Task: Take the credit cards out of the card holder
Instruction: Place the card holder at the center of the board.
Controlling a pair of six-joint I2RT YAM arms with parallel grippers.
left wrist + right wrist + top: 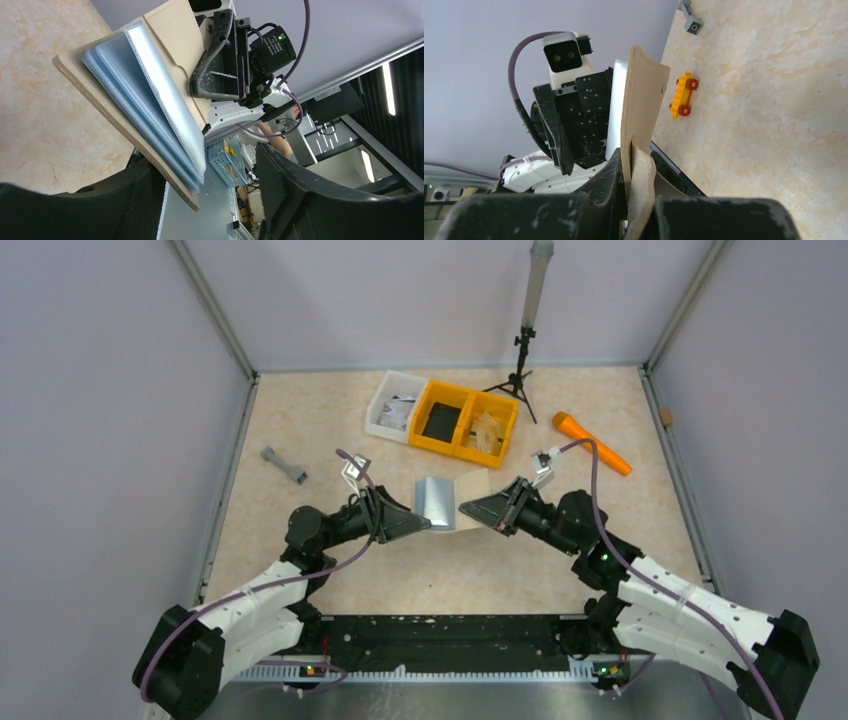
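The left end effector [426, 523] stands part-open with nothing in its grip. In its wrist view the near corner of the holder [437, 502] reaches down into the gap between its fingers [135, 200]; whether either finger touches it cannot be told. The holder hangs in the air above the bench [330, 430], midway between the two arms and spread like an open book. Its blue-grey stack of sleeves [150, 95] faces left and its tan flap runs off to the right. The stack's long edge slants straight toward the left end effector, so its free end lies directly ahead of that gap. On the far side the right end effector [466, 510] is clamped tight on the tan flap, holding the holder up. The left arm is the free one and the nearer to the sleeves. In my judgement the coming move turns on its fingers meeting the sleeves' open edge squarely rather than the tan back.
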